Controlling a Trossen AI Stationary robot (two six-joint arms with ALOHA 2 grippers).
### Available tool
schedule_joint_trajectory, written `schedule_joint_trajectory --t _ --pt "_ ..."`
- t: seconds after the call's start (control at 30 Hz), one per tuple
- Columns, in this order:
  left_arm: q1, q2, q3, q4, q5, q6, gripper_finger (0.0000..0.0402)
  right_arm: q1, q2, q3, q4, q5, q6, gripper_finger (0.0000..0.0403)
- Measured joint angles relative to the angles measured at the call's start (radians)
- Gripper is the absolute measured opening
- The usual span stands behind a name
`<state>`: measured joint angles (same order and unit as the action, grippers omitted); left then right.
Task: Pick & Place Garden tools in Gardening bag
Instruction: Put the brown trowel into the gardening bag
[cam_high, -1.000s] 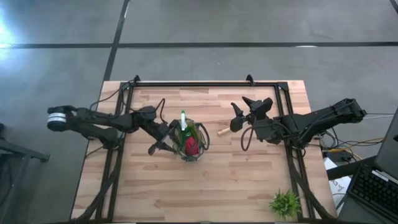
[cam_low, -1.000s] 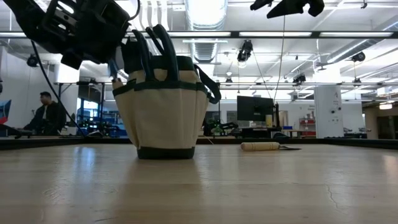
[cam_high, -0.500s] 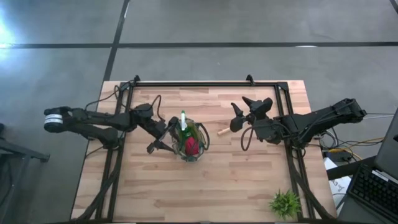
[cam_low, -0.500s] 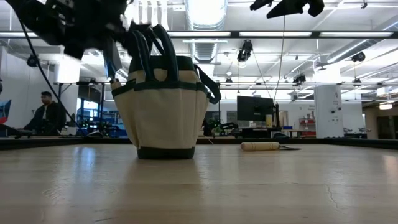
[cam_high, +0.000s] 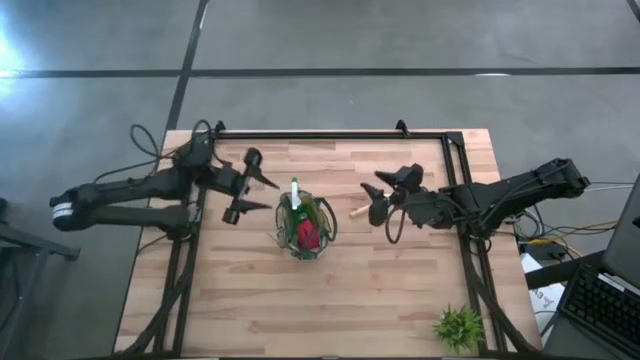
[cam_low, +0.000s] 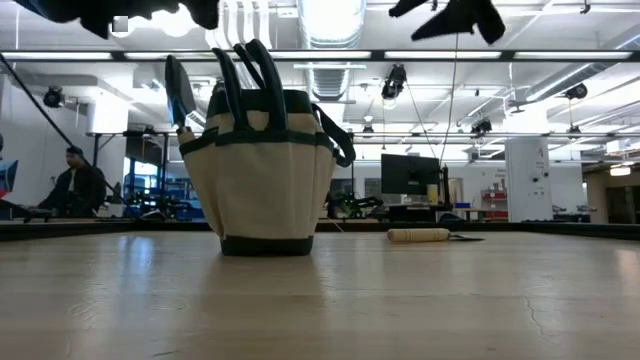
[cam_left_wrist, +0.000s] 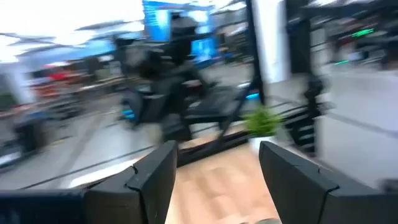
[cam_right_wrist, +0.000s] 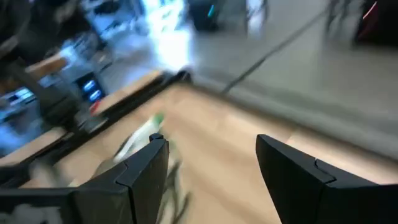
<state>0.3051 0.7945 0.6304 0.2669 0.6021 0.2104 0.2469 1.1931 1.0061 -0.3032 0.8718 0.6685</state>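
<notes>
Right gripper (cam_high: 372, 201) part open, empty, hovering just left of wooden-handled trowel (cam_high: 357, 212) lying right of gardening bag (cam_high: 305, 229). Left gripper (cam_high: 243, 185) open too, rising just left of bag. Risk imo: round handle rolls off under off-center pinch.

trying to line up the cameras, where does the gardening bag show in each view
High view: the gardening bag sits near the table's middle, between the two arms.
Low view: it stands left of centre, handles up, on the tabletop.
Left wrist view: not in it.
Right wrist view: blurred, at lower left.
Shared landmark: the wooden-handled trowel lies just right of the bag in both the high and low views.
</notes>
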Motion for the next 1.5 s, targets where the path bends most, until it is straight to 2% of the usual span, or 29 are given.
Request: schedule_joint_trajectory --t 0.1,0.23,0.3,0.43,0.57,0.7,0.87,1.1,1.23,1.43,1.5 --pt "0.001 -0.058 0.0 -0.055 -0.166 0.032 0.0232 -0.031 0.0 0.0 -0.102 -0.125 0.18 0.0233" --pt "0.001 -0.116 -0.001 -0.105 -0.43 0.03 0.0231 -0.091 0.023 -0.02 -0.256 -0.212 0.471 0.0233" --pt "0.001 -0.133 -0.002 -0.126 -0.543 0.031 0.0231 -0.133 0.039 -0.042 -0.298 -0.301 0.545 0.0233" --pt "0.001 -0.148 -0.01 -0.158 -0.686 0.047 0.0232 -0.224 0.077 -0.095 -0.284 -0.515 0.541 0.023" --pt "0.001 -0.146 -0.014 -0.182 -0.699 0.052 0.0232 -0.328 0.134 -0.107 -0.282 -0.722 0.434 0.0226" --pt "0.001 -0.147 -0.014 -0.209 -0.7 0.052 0.0231 -0.382 0.186 -0.083 -0.293 -0.851 0.189 0.022" --pt "0.001 -0.145 -0.014 -0.211 -0.7 0.052 0.0232 -0.386 0.252 -0.032 -0.304 -0.863 -0.143 0.0214" --pt "0.001 -0.145 -0.014 -0.211 -0.699 0.046 0.0232 -0.397 0.394 0.002 -0.411 -0.849 -0.253 0.0214" --pt "0.001 -0.145 -0.014 -0.209 -0.698 0.045 0.0231 -0.395 0.472 0.056 -0.467 -0.848 -0.49 0.0214" --pt "0.001 -0.145 -0.014 -0.208 -0.697 0.034 0.0231 -0.399 0.575 0.182 -0.564 -0.705 -0.748 0.0212" --pt "0.001 -0.144 -0.014 -0.209 -0.697 0.024 0.0232 -0.406 0.604 0.215 -0.566 -0.69 -0.796 0.0207"
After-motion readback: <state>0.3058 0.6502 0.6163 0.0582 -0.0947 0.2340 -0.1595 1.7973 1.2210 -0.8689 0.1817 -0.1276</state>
